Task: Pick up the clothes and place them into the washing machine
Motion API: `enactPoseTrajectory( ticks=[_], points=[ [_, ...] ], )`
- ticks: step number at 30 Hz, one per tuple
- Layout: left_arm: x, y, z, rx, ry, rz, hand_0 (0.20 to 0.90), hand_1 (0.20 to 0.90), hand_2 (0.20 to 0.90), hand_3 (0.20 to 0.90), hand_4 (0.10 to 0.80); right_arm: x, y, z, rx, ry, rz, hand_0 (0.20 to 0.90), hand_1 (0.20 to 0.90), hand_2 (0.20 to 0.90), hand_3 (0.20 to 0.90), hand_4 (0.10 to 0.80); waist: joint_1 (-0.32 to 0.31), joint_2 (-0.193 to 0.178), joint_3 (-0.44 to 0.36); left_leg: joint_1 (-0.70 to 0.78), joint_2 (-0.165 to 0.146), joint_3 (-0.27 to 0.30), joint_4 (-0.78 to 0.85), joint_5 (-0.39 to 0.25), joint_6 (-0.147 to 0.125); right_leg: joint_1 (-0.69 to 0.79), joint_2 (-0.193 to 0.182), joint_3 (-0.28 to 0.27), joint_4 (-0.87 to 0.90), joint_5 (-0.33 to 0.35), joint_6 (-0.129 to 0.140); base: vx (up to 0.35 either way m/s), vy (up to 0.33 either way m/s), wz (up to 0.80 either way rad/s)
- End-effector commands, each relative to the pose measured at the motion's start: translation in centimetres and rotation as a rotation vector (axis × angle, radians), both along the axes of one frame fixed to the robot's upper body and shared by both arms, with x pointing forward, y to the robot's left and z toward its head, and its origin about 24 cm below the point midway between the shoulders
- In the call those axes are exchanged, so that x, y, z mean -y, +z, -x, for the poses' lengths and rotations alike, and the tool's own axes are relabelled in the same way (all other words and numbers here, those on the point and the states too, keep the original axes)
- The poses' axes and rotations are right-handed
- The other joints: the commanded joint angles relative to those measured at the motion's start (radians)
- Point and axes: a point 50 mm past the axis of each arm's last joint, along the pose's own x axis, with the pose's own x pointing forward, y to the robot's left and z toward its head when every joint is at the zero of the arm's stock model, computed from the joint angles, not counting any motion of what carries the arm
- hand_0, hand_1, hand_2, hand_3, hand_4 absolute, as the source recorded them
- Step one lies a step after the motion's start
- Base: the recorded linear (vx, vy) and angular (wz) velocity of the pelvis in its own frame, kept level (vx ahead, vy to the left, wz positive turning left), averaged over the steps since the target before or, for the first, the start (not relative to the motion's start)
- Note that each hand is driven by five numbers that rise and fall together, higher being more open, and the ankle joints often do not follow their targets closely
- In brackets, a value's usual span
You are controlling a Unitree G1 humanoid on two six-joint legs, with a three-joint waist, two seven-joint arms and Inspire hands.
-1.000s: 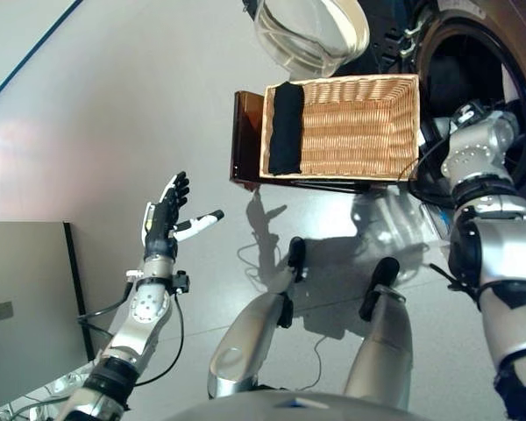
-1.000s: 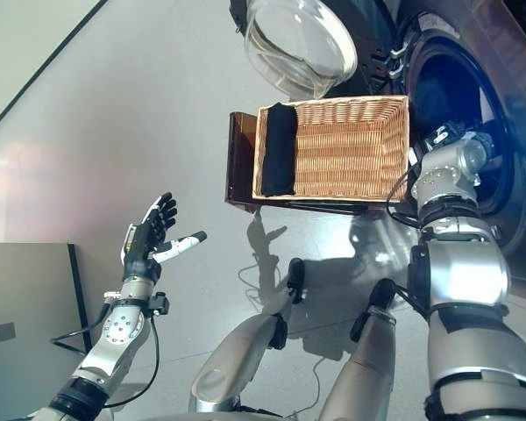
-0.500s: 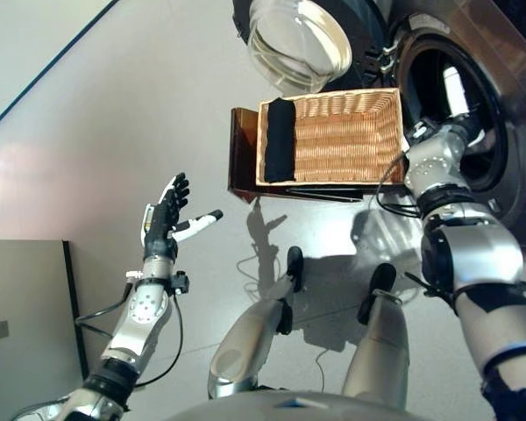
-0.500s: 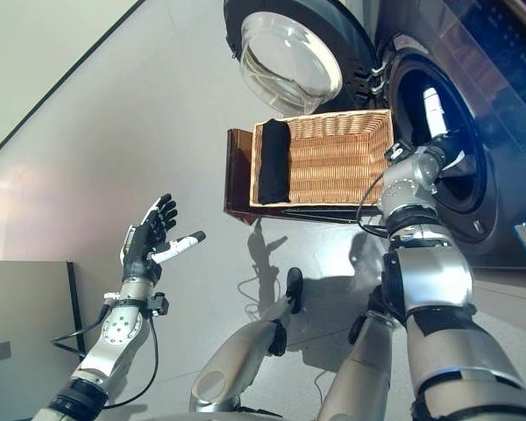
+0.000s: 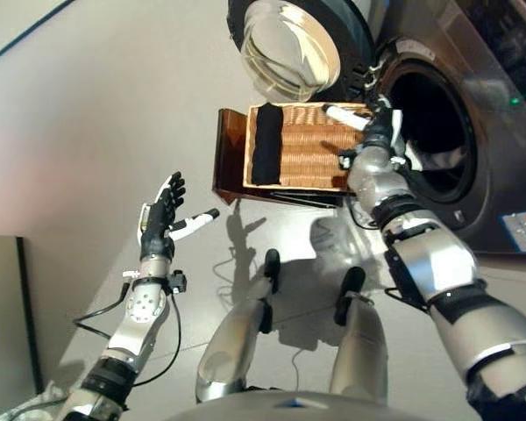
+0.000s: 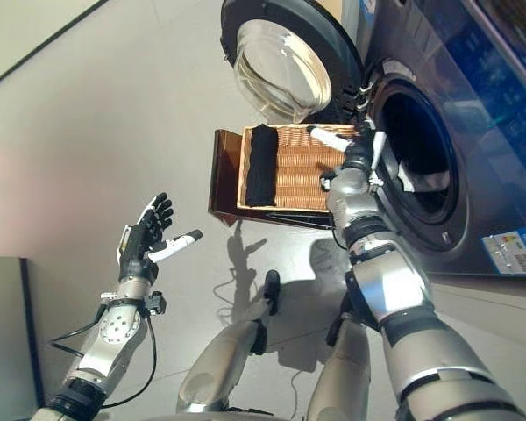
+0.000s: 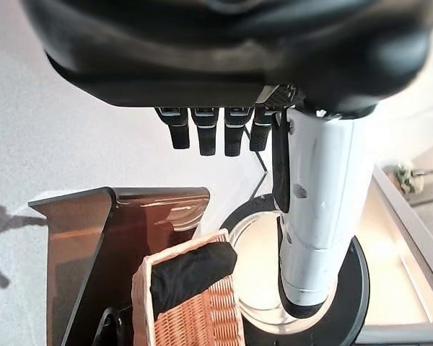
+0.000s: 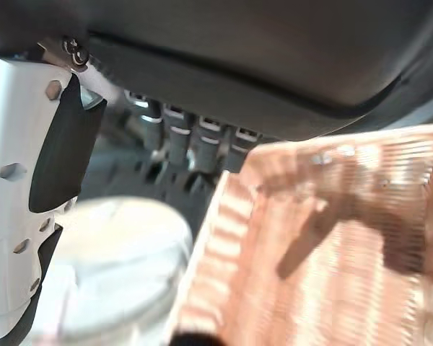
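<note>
the wicker basket point(image 5: 311, 149) sits on a brown stand point(image 5: 229, 156) just in front of the washing machine point(image 5: 473, 132), whose round door point(image 5: 289, 48) is swung open beyond the basket. a folded black garment point(image 5: 265, 143) lies in the basket at the end away from the machine's drum. the right hand point(image 5: 377, 132) hangs over the basket's machine-side end with fingers straight and holding nothing, and the left hand point(image 5: 161, 213) is raised well apart from the basket, fingers spread and empty.

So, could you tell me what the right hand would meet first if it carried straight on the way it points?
Probably the wicker basket: the right hand hovers over it and its wrist view shows the rim close by. Depth is unclear.
</note>
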Motion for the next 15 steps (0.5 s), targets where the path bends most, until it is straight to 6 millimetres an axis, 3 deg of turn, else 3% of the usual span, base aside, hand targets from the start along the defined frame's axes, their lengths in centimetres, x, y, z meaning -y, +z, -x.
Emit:
enactPoseTrajectory(
  ticks=[1, 12, 13, 15],
  points=[
    [-3.8, 5.8, -0.6, 0.252, 0.1, -0.098, 0.9, 0.9, 0.9, 0.9, 0.8, -2.9, 4.8, -0.8, 0.16, 0.103, 0.092, 0.9, 0.9, 0.9, 0.9, 0.8, 0.032, -0.067, 0.033, -0.096, 0.024, 0.02, 0.135, -0.145, -0.084, 0.09, -0.04, 0.016, -0.244, 0.102, 0.052, -0.003, -0.013, 0.16],
    [-4.3, 7.5, -1.6, 0.323, 0.133, -0.099, 0.9, 0.9, 0.9, 0.9, 0.8, -3.2, 4.9, -1.0, 0.131, 0.102, 0.079, 0.9, 0.9, 0.9, 0.9, 0.8, 0.095, -0.127, 0.077, -0.164, 0.02, -0.013, 0.167, -0.156, -0.084, 0.091, -0.054, -0.04, -0.256, 0.103, 0.058, 0.017, -0.01, 0.15],
    [-4.3, 7.7, -1.6, 0.33, 0.134, -0.1, 0.9, 0.9, 0.9, 0.9, 0.8, -3.2, 5.0, -1.0, 0.131, 0.099, 0.075, 0.9, 0.9, 0.9, 0.9, 0.8, 0.1, -0.132, 0.075, -0.158, 0.022, -0.019, 0.17, -0.185, -0.09, 0.1, -0.051, -0.038, -0.254, 0.076, 0.066, 0.013, -0.003, 0.17],
    [-4.3, 8.3, -1.9, 0.358, 0.139, -0.101, 0.9, 0.9, 0.9, 0.9, 0.8, -3.1, 5.3, -1.1, 0.138, 0.093, 0.06, 0.9, 0.9, 0.9, 0.9, 0.8, 0.108, -0.135, 0.095, -0.185, 0.019, -0.019, 0.182, -0.163, -0.083, 0.089, -0.057, -0.051, -0.258, 0.101, 0.058, -0.046, -0.001, 0.21]
  ],
)
